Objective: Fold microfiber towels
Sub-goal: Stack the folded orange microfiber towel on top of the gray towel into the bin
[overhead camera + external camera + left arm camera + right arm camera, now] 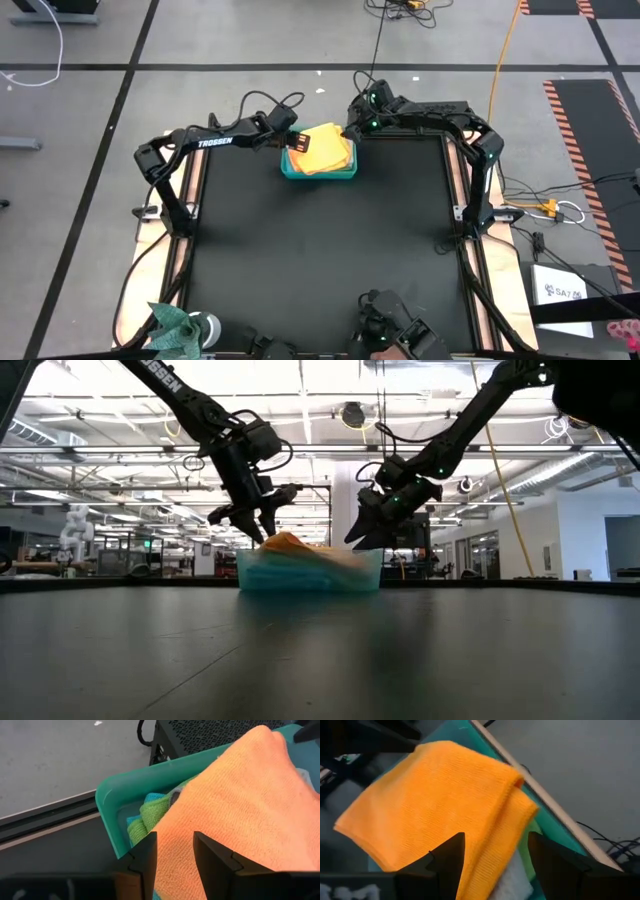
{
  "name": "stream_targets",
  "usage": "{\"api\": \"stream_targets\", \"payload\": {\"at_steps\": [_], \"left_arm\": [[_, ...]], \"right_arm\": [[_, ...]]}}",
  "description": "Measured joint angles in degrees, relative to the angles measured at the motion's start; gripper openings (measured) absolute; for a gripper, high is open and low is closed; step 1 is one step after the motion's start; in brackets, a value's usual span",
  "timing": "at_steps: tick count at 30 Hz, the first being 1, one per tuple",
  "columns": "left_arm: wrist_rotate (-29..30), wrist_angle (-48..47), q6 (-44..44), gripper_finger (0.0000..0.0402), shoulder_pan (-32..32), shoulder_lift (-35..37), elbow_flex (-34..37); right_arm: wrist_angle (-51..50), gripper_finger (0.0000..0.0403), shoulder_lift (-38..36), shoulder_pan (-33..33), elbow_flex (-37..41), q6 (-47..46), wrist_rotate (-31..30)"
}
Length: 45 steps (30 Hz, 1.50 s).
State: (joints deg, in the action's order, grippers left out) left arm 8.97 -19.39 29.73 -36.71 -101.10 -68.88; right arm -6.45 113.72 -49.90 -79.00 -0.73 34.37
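- The orange-yellow towel (322, 150) lies on top of the other towels in the teal bin (318, 173), between the two tools.
- Left tool (174, 857) is part open over that towel's edge.
- Right tool (496, 855) is spread, just above the towel's opposite side.

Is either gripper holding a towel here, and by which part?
The left gripper is part open over the orange towel, holding nothing; the right gripper is open, holding nothing.
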Motion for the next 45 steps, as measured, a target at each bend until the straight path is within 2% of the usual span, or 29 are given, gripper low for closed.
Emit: {"api": "stream_targets", "payload": {"at_steps": [9,19,29,33,41,45], "left_arm": [[0.0,0.0,0.6,0.0127,0.2,0.0,0.0],[0.0,0.0,0.8,0.0127,0.4,0.0,0.0],[0.0,0.0,0.7,0.0127,0.4,0.0,0.0],[0.0,0.0,0.7,0.0127,0.4,0.0,0.0],[0.0,-0.1,0.6,0.0127,0.4,0.0,0.0],[0.0,-0.1,0.5,0.0127,0.4,0.0,0.0]], "right_arm": [[2.4,0.0210,3.4,1.6,-0.1,-1.4,0.5],[2.6,0.0210,3.3,1.6,-0.1,-2.7,0.4],[3.0,0.0203,3.3,5.3,0.0,-0.8,0.3],[2.9,0.0159,3.4,6.8,0.0,0.6,0.0],[2.4,0.0014,2.4,6.5,0.1,0.8,-1.4],[1.2,0.0011,-0.2,6.3,0.1,0.8,-1.7]]}}
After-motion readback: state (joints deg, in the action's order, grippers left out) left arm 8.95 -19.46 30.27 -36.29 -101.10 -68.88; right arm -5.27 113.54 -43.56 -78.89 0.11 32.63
